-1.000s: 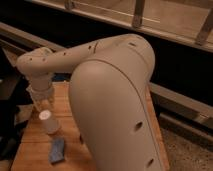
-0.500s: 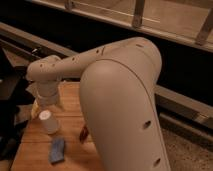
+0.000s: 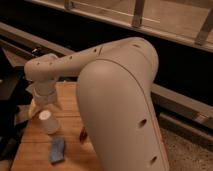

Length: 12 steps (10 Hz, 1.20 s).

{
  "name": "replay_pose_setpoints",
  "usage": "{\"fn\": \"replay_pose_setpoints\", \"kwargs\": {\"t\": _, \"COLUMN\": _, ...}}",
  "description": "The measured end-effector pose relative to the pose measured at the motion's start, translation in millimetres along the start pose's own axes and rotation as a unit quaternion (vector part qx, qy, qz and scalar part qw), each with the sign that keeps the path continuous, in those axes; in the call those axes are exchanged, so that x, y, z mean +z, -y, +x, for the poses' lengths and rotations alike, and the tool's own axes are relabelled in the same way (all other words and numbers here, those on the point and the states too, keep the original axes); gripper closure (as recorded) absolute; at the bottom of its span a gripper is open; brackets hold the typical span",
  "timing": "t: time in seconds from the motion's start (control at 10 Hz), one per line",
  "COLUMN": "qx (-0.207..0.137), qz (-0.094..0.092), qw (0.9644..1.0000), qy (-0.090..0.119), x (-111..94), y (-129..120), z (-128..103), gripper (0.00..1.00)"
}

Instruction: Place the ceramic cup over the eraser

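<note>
Reach-to-grasp step, by my judgement: gripper (image 3: 39, 103) hangs at the surface's (image 3: 30, 143) left, just beyond the upright ceramic cup (image 3: 48, 122), spread wide; next, seize cup, carry it nearer, over blue block (image 3: 57, 150), presumably the eraser.

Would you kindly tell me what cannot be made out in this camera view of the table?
1. Hand, raised near the small white tapered cup at the wooden table's left edge: mostly hidden under the cream arm's wrist.
2. Small reddish object: largely covered by the arm's big cream shell; unidentifiable.
3. Table's right part: hidden behind that shell.
4. Flat blue rectangular block: too blurred to tell its material.
</note>
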Motion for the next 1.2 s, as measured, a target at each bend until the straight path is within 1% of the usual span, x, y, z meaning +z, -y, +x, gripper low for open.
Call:
{"fn": "replay_pose_setpoints", "kwargs": {"t": 0.1, "qx": -0.001, "qz": -0.003, "qw": 1.0, "qy": -0.002, "x": 12, "y": 1, "z": -3, "gripper": 0.2}}
{"fn": "replay_pose_setpoints", "kwargs": {"t": 0.2, "qx": -0.001, "qz": -0.001, "qw": 1.0, "qy": -0.003, "x": 20, "y": 4, "z": -6, "gripper": 0.2}}
{"fn": "replay_pose_setpoints", "kwargs": {"t": 0.4, "qx": -0.003, "qz": 0.005, "qw": 1.0, "qy": -0.002, "x": 28, "y": 9, "z": -14, "gripper": 0.2}}
{"fn": "replay_pose_setpoints", "kwargs": {"t": 0.7, "qx": -0.009, "qz": 0.025, "qw": 0.9996, "qy": -0.004, "x": 38, "y": 18, "z": -33, "gripper": 0.2}}
{"fn": "replay_pose_setpoints", "kwargs": {"t": 0.9, "qx": -0.012, "qz": 0.034, "qw": 0.9993, "qy": -0.01, "x": 48, "y": 21, "z": -40, "gripper": 0.2}}
{"fn": "replay_pose_setpoints", "kwargs": {"t": 1.0, "qx": -0.014, "qz": 0.035, "qw": 0.9992, "qy": -0.014, "x": 54, "y": 20, "z": -42, "gripper": 0.2}}
{"fn": "replay_pose_setpoints", "kwargs": {"t": 1.2, "qx": -0.013, "qz": 0.029, "qw": 0.9992, "qy": -0.023, "x": 65, "y": 20, "z": -42, "gripper": 0.2}}
